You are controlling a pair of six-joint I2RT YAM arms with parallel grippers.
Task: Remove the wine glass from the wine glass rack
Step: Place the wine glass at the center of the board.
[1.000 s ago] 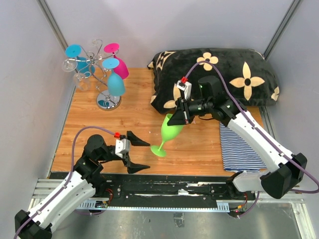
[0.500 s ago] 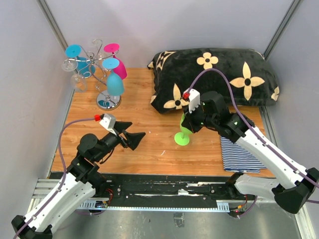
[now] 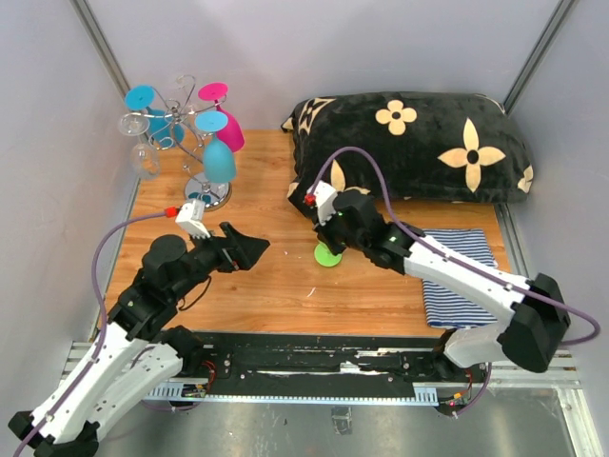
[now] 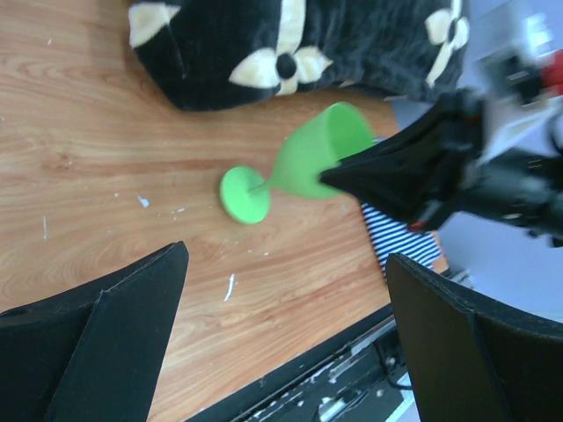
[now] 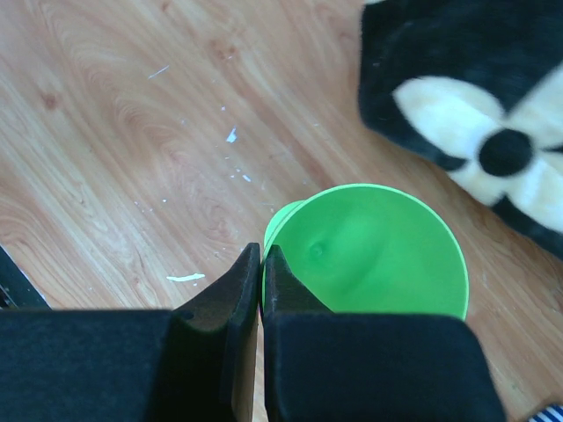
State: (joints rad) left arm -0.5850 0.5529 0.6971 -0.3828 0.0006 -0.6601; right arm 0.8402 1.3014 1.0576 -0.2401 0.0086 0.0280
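Right gripper pinched shut on rim of green glass. Foot looks down on table, near side of pillow, well apart from rack far left. Set-down step. Left gripper gaping wide, empty. Next: release rim, lift straight off, no tipping.

Pale grey walls enclose a wooden table (evenly lit).
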